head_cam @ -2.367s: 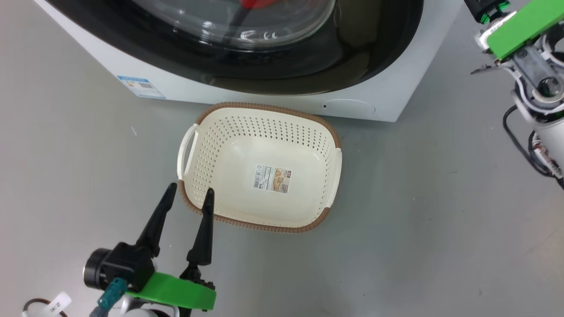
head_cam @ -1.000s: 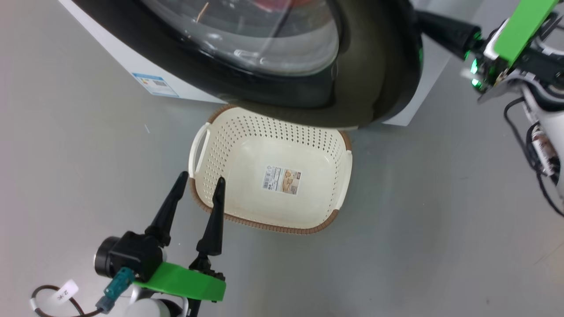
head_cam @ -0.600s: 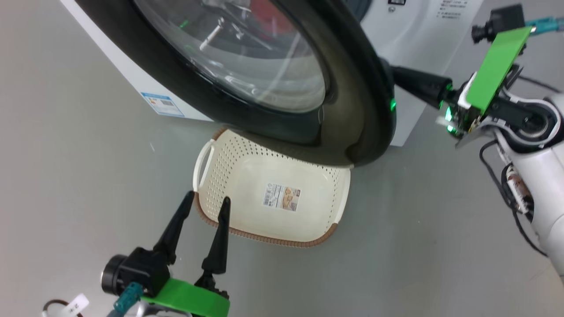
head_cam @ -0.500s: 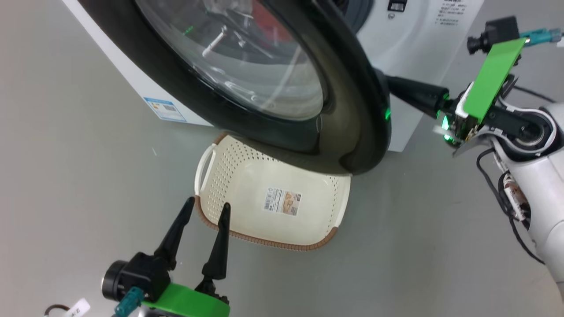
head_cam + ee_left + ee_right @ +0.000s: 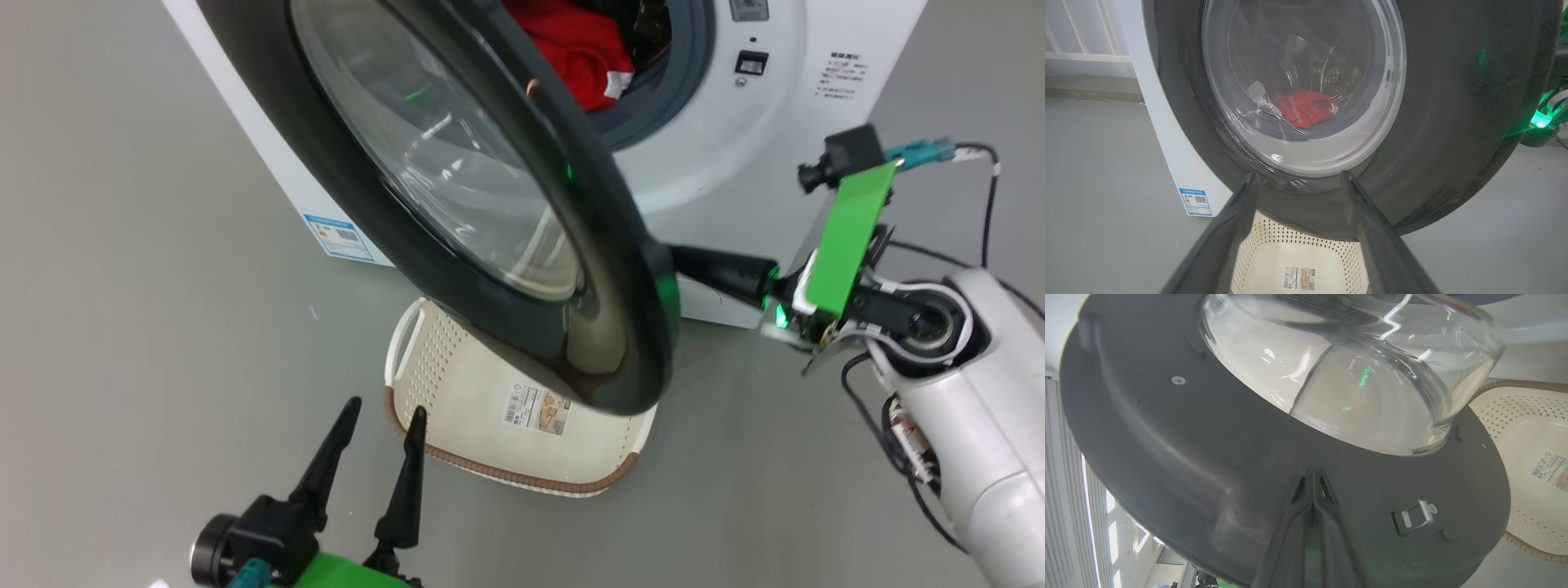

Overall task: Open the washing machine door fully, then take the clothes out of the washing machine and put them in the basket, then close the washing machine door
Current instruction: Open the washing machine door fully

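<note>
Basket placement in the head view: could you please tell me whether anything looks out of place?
Slightly: the basket sits on the floor under the part-open washing machine door, whose black frame hangs over its far part. Nothing looks spilled or damaged.

Washing machine (image 5: 718, 163): one; washing machine door (image 5: 620, 327): one; basket (image 5: 433, 367): one; red clothes (image 5: 575, 49): one heap, pieces uncountable; blue sticker (image 5: 339, 237): one; paper label (image 5: 539, 408): one; grippers: two, left gripper (image 5: 385, 407), right gripper (image 5: 1313, 477).
</note>
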Tool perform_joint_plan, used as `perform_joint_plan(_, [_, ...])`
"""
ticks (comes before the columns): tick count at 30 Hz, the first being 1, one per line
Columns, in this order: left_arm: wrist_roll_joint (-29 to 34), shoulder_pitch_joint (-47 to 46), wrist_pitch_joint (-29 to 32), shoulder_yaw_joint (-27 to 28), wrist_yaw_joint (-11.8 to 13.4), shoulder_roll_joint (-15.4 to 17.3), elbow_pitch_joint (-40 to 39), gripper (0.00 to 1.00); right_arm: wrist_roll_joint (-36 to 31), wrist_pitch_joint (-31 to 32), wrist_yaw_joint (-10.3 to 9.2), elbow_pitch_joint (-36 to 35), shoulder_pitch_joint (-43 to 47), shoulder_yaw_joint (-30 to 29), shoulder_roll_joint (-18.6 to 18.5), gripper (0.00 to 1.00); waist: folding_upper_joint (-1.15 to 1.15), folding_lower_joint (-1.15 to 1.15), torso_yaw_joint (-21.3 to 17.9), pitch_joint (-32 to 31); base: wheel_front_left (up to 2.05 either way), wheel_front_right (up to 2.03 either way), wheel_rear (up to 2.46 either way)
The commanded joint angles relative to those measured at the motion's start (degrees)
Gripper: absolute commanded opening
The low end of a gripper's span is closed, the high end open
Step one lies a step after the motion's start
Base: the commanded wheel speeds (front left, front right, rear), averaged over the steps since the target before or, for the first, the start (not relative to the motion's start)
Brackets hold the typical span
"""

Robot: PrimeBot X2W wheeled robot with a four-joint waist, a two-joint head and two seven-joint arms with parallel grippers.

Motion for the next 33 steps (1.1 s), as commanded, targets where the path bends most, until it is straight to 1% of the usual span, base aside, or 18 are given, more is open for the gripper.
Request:
perform_joint_plan(1, [0.67, 0.66, -0.52, 1.94, 0.28, 0.6, -1.25, 1.0, -0.92, 0.86, 0.44, -2.26, 1.45, 0.79, 1.2, 0.0, 0.0, 0.0, 0.63, -0.73, 0.0, 0.0, 0.0])
perform_joint_plan(15, [0.68, 2.13, -0.52, 1.98, 0.68, 0.6, -1.33, 1.0, -3.15, 3.07, 0.44, -5.51, 5.79, 2.38, 3.83, 0.0, 0.0, 0.0, 3.23, -2.48, 0.0, 0.0, 0.0])
perform_joint_plan(33, [-0.2, 2.99, -0.52, 2.2, 1.8, 0.6, -0.84, 1.0, -5.0, 4.22, 0.44, -9.08, 9.71, 4.8, 6.28, 0.0, 0.0, 0.0, 8.71, -4.24, 0.0, 0.0, 0.0])
